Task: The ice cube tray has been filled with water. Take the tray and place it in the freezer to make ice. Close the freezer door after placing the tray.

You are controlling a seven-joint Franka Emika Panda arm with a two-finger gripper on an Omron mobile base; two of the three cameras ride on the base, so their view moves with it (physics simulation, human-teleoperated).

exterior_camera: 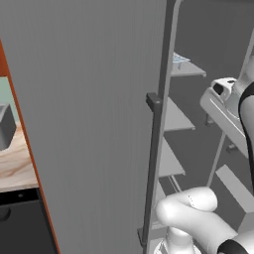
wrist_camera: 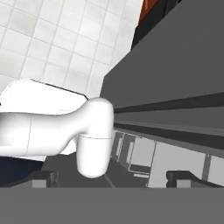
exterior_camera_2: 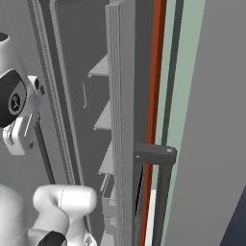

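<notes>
Two fingertips stand wide apart, holding nothing; gripper (wrist_camera: 111, 177). The tray (exterior_camera: 179, 60) already lies on the freezer's top shelf (exterior_camera: 188, 69). The open door (exterior_camera: 84, 124) (edge-on, long axis horizontal) stands at two o'clock of the wrist, awaiting a push.

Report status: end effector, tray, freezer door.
End effector open, holding nothing. Tray on upper freezer shelf. Freezer door open, handle untouched. Nothing seen blocking its swing.
</notes>
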